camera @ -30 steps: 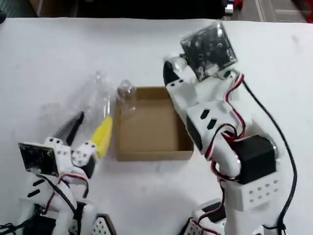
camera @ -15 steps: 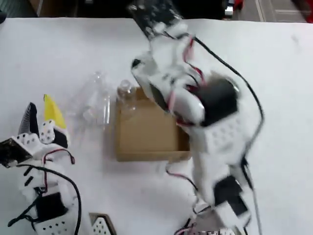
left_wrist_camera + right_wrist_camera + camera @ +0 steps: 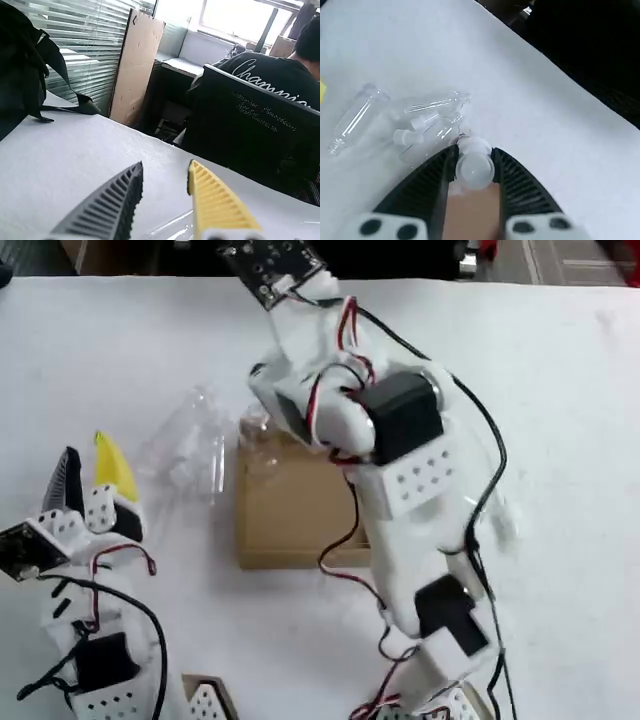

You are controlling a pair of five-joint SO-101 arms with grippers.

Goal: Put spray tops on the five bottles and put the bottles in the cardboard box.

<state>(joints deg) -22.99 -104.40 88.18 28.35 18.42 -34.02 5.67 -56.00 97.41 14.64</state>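
Right gripper (image 3: 474,152) grips a white spray top (image 3: 475,170) above the cardboard box's (image 3: 290,525) far-left corner. Left gripper (image 3: 85,450) stands wide open, near left. Clear bottles (image 3: 357,117) lie on the table (image 3: 560,390) left of the box; most of the task apparently remains.

1. Robot arms: two, namely the left arm (image 3: 95,660) and the right arm (image 3: 410,480).
2. End effectors: two, namely the left end effector (image 3: 165,167) and the right end effector (image 3: 473,151).
3. Cardboard box (image 3: 290,525): one.
4. Lying clear bottles (image 3: 355,117): at least three; they overlap, so the exact count is unclear.
5. Capped bottle (image 3: 475,170): one.
6. Worktop (image 3: 560,390): one.
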